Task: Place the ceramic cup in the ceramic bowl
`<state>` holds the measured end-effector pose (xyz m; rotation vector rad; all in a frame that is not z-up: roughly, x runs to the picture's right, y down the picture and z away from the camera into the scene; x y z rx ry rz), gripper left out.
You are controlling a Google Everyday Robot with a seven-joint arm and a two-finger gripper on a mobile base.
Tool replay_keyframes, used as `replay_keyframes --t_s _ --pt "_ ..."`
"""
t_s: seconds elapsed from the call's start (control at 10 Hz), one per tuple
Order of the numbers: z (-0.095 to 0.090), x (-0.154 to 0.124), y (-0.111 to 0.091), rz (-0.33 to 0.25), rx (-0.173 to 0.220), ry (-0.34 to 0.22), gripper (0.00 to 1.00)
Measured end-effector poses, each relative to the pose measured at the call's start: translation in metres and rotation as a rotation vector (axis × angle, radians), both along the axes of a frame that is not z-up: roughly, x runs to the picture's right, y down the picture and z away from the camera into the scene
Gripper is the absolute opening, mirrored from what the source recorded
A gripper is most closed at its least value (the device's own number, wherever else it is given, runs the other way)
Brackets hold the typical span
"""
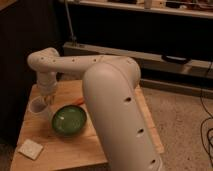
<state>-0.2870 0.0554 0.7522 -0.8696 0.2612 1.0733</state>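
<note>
Just left of the ceramic bowl, gripper on the ceramic cup.

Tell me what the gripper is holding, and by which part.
The gripper appears to hold the ceramic cup at its rim, left of the ceramic bowl. The exact contact cannot be told.

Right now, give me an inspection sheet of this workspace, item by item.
Surface: wooden table, light top.
Ceramic cup: whitish, at the table's left edge, left of the bowl, right under the gripper.
Ceramic bowl: green, upright, nothing seen inside.
Clutter: pale square tile at the front left corner; a small orange thing behind the bowl.
Gripper: at the cup, pointing down.
Cables: dark cords on the floor at right.
Surroundings: dark shelving behind; speckled floor.
</note>
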Motion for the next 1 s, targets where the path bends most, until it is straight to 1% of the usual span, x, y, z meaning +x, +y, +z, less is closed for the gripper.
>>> replay_keyframes --t_s 0.2,0.3,0.5,0.6,0.8,0.9,1.0 --pt "-0.002 0.009 0.006 0.004 -0.004 0.008 0.03" --pt "0.005 0.018 0.014 0.008 -0.005 0.021 0.03" --pt "0.014 0.028 0.023 0.017 -0.006 0.028 0.03" --pt "0.015 0.038 0.025 0.026 -0.005 0.032 0.03" --pt "0.008 0.062 0.019 0.049 0.000 0.047 0.03" --pt "0.005 0.066 0.017 0.053 0.001 0.049 0.03" --pt "0.005 0.067 0.020 0.059 0.000 0.049 0.03"
